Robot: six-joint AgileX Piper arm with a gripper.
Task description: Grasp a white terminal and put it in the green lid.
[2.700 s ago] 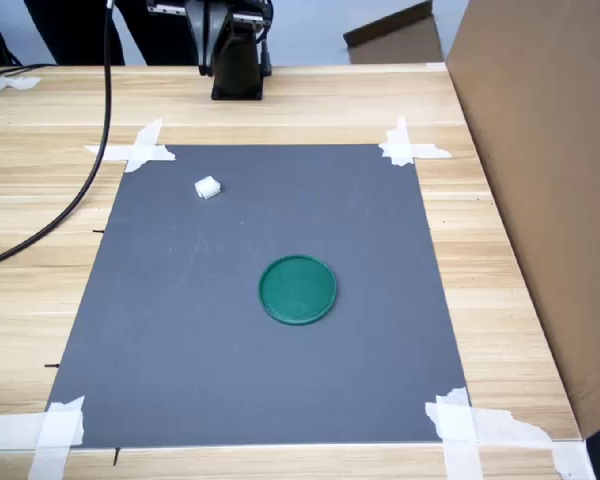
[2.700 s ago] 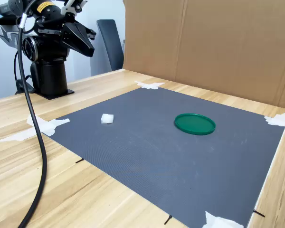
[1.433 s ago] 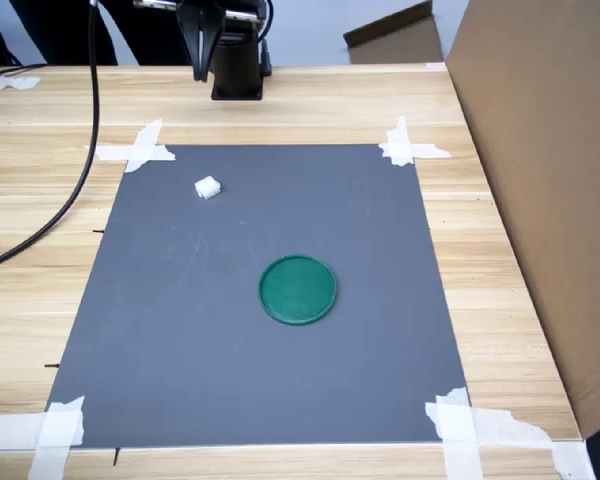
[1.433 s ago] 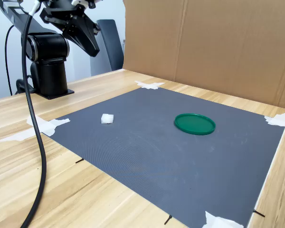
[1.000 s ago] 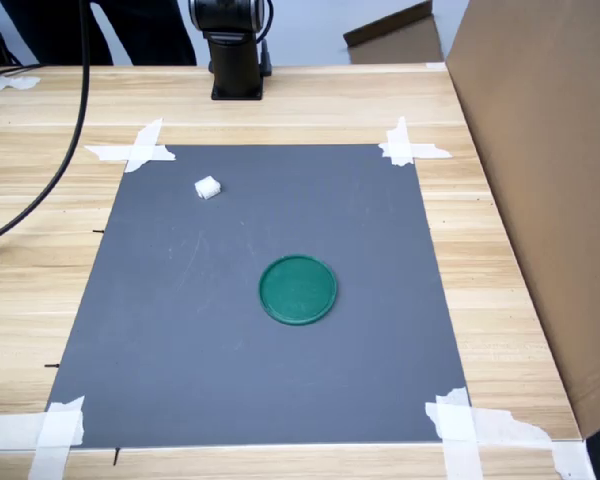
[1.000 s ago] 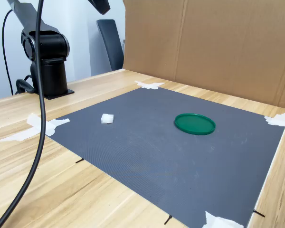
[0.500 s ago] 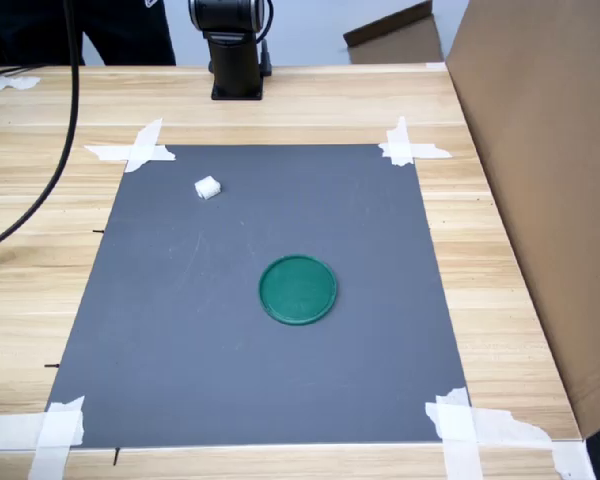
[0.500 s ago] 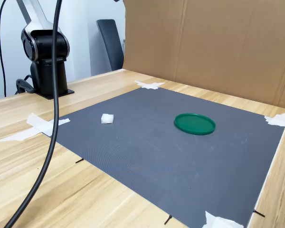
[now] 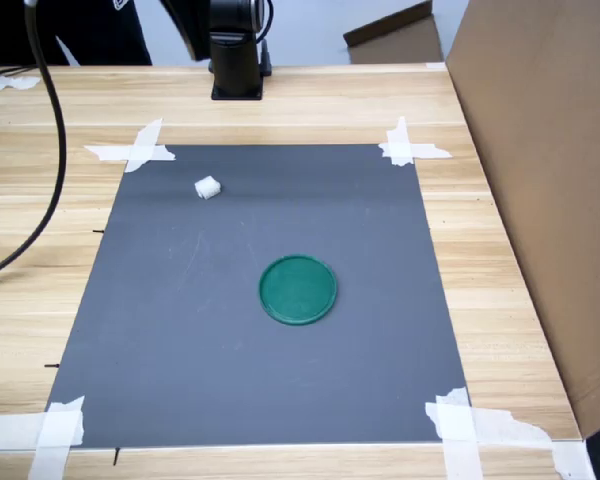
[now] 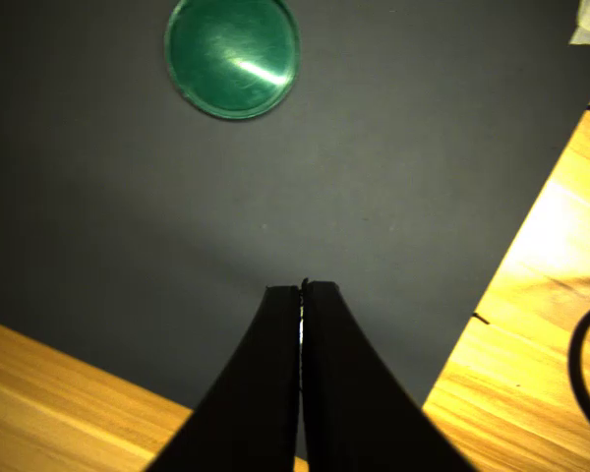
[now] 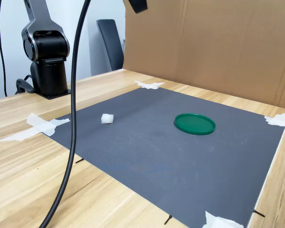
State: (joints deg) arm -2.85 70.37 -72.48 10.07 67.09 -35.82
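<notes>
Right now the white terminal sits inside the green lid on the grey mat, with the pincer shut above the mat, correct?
Not quite. In the first exterior view the white terminal lies on the grey mat, well apart from the empty green lid. The pincer is shut, as the wrist view shows.

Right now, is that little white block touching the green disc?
Apart. In the first exterior view the white terminal lies near a taped corner of the grey mat, with bare mat between it and the green lid.
</notes>
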